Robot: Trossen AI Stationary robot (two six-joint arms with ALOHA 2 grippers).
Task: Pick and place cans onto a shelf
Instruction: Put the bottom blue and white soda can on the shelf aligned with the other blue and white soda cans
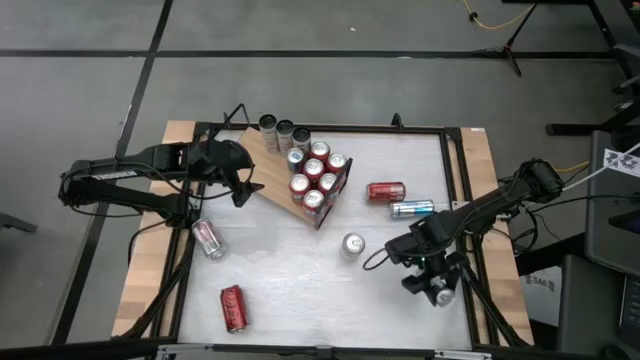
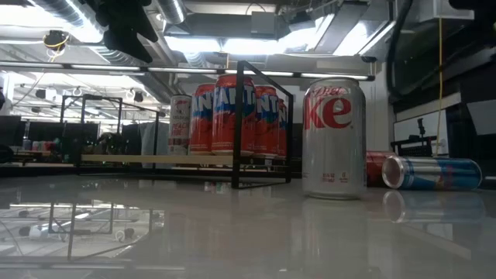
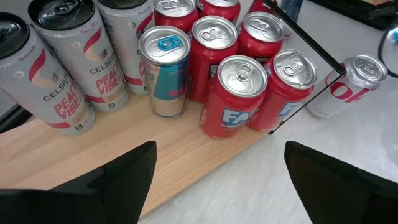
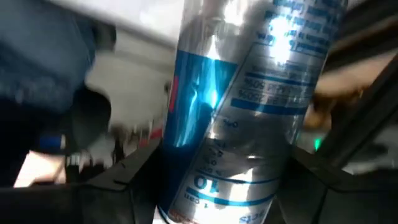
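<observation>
The shelf (image 1: 285, 165), a light wooden board with a black frame (image 2: 236, 124), lies at the table's far left. On it stand several red cans (image 3: 233, 99), a blue-and-silver can (image 3: 165, 71) and three slim silver cans (image 3: 56, 81). My left gripper (image 3: 217, 168) hovers open over the shelf's near edge (image 1: 245, 190) and touches nothing. At the near right, my right gripper (image 1: 435, 285) is shut on a blue-and-silver can (image 4: 249, 106). A silver can (image 1: 352, 245) stands upright on the table's middle (image 2: 333, 138). My right gripper pinches the blue-and-silver can's side wall (image 4: 186, 186) between its two fingers (image 4: 124, 186), which lie across the can. The can sits tilted in the hold, its silver end (image 1: 443, 296) toward the table's near edge. It is clear of the table.
On the table lie a red can (image 1: 385, 191) and a blue-and-silver can (image 1: 411, 209) right of the shelf, a pale can (image 1: 208, 238) at the left edge, and a red can (image 1: 232, 307) at the near left. Wooden strips (image 1: 490, 170) run along both sides.
</observation>
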